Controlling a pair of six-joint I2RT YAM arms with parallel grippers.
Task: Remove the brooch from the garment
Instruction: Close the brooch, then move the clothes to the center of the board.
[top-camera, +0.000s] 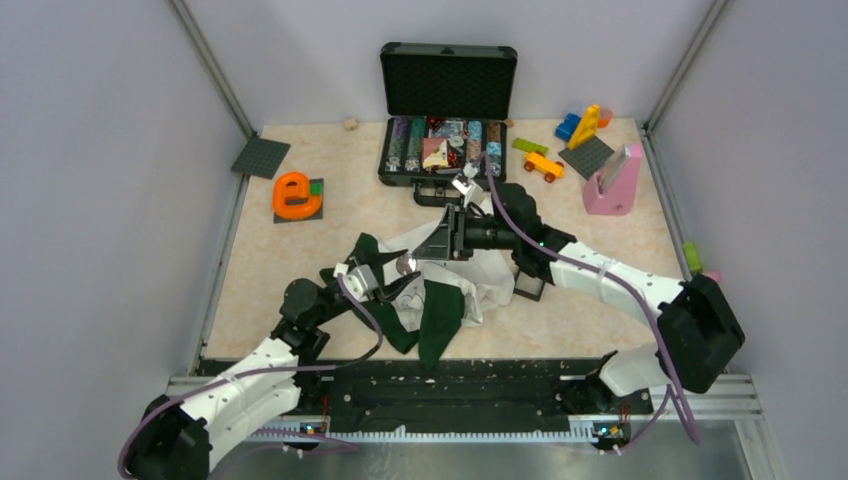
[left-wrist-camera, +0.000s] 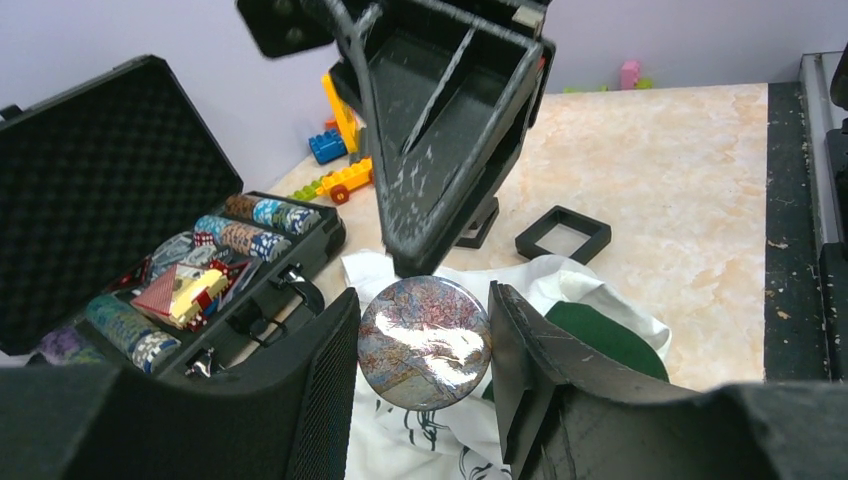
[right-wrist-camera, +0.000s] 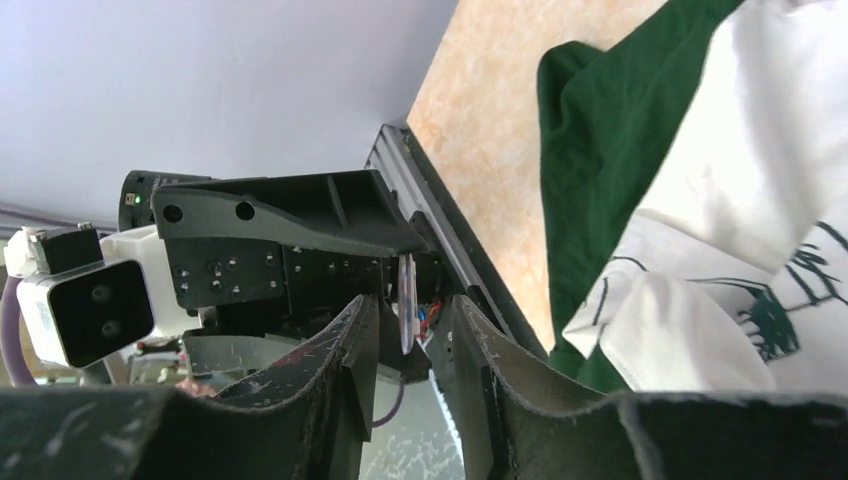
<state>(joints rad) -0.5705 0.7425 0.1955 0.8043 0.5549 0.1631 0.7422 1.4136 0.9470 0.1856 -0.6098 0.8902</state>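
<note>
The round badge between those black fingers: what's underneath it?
Under the round badge lies the white garment with a dark print. The badge hides its own back, so whether a pin catches the cloth cannot be seen.

Black case (top-camera: 447, 80) stands open at the back of my table (top-camera: 260, 250), chips (top-camera: 410, 142) racked inside. Left of the case sits an orange "e" (top-camera: 293, 195) on a grey plate (top-camera: 315, 207), with a bare plate (top-camera: 261, 157) farther left. Right of the case: toy car (top-camera: 543, 165), bricks (top-camera: 585, 125), pink stand (top-camera: 612, 182). Nearer than the case lies a black square frame (left-wrist-camera: 563, 233).
</note>
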